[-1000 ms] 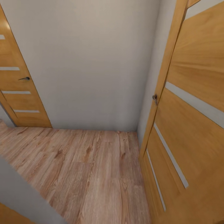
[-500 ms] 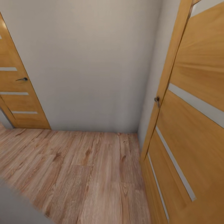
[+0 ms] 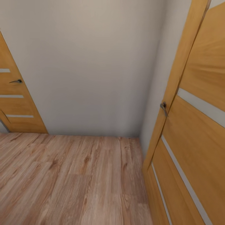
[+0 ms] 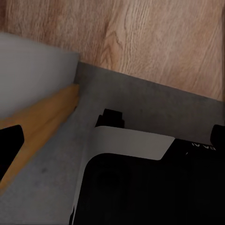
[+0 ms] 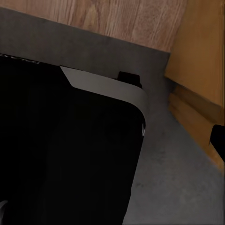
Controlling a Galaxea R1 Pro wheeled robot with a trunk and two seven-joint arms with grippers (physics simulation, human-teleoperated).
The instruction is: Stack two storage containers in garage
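The head view faces a plain pale grey wall [image 3: 93, 62] that rises from a light wood plank floor [image 3: 72, 181]. An orange-brown wooden door with frosted strips [image 3: 193, 131] stands open at the right side, its edge toward the corner of the room, with a small dark metal lever handle [image 3: 163, 107] partway up that edge. A second orange-brown wooden door with frosted strips [image 3: 14, 100] stands at the left side against the wall, carrying its own dark handle [image 3: 16, 81].

In the left wrist view the black and pale grey body of the robot's base [image 4: 140, 178] sits over a strip of grey speckled concrete floor [image 4: 140, 98], which meets the light wood planks along a straight seam (a threshold between two rooms). An orange-brown wooden frame piece [image 4: 42, 122] and a pale wall end lie beside it. The right wrist view gives the matching scene: the dark base, grey concrete, wood planks beyond, and an orange-brown door frame to one side.

Dark shapes at the margins of the wrist views are too partial to read, so I cannot tell whether either gripper is wide or narrow. I cannot tell where the red-orange storage containers are.
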